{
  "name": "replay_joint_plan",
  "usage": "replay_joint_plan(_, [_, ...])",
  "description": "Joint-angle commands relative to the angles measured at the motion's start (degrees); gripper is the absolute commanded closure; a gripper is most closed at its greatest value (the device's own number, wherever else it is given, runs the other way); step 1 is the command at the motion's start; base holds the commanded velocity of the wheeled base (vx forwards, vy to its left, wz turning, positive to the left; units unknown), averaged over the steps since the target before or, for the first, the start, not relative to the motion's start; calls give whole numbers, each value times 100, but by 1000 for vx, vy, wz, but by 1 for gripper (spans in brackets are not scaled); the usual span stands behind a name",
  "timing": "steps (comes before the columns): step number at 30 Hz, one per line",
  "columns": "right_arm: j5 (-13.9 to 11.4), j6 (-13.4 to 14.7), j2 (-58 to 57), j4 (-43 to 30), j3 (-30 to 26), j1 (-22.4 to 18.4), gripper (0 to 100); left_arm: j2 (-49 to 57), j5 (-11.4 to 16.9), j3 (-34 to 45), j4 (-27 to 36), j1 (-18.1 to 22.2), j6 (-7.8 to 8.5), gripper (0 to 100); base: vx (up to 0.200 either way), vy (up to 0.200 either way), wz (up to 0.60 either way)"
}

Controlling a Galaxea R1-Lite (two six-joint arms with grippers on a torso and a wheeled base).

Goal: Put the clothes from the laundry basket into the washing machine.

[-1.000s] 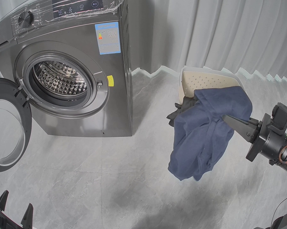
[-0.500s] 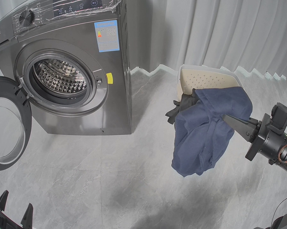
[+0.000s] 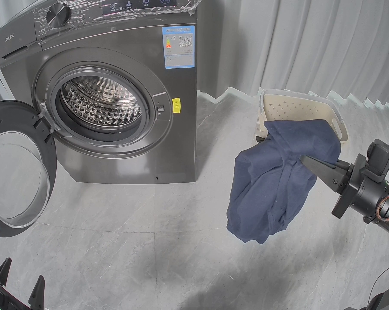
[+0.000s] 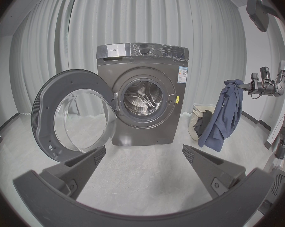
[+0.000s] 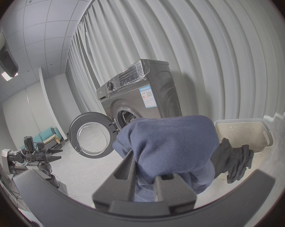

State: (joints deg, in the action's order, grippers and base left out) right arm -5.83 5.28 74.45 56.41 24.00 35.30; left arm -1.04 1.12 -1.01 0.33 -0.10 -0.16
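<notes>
A navy blue garment hangs in the air over the floor, in front of the cream laundry basket. My right gripper is shut on its upper folds, and the wrist view shows cloth bunched between the fingers. A dark garment drapes over the basket's rim. The grey washing machine stands to the left with its round door swung wide and the steel drum exposed. My left gripper sits low at the near left, open and holding nothing.
White curtains hang behind the machine and basket. Grey tiled floor stretches between the machine and the hanging garment. The open door juts out to the machine's left.
My base has moved, so the machine and basket sit farther right in the picture. The right gripper still holds the blue garment, whose lower end has swayed a little.
</notes>
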Motion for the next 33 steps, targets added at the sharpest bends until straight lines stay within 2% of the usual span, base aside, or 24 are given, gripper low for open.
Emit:
replay_joint_plan(1, [3, -1, 8, 2, -1, 3, 100, 95, 2, 92, 2, 1, -2, 0, 0, 200, 0])
replay_joint_plan(4, [3, -1, 8, 2, -1, 3, 100, 95, 2, 92, 2, 1, -11, 0, 0, 200, 0])
replay_joint_plan(14, [11, -1, 8, 2, -1, 3, 100, 95, 2, 92, 2, 1, -11, 0, 0, 0, 0])
replay_joint_plan(23, [20, -1, 43, 2, -18, -6, 100, 95, 2, 92, 2, 1, -11, 0, -200, 0, 0])
replay_joint_plan(33, [29, -9, 52, -7, -54, -6, 100, 95, 2, 92, 2, 1, -11, 0, 0, 20, 0])
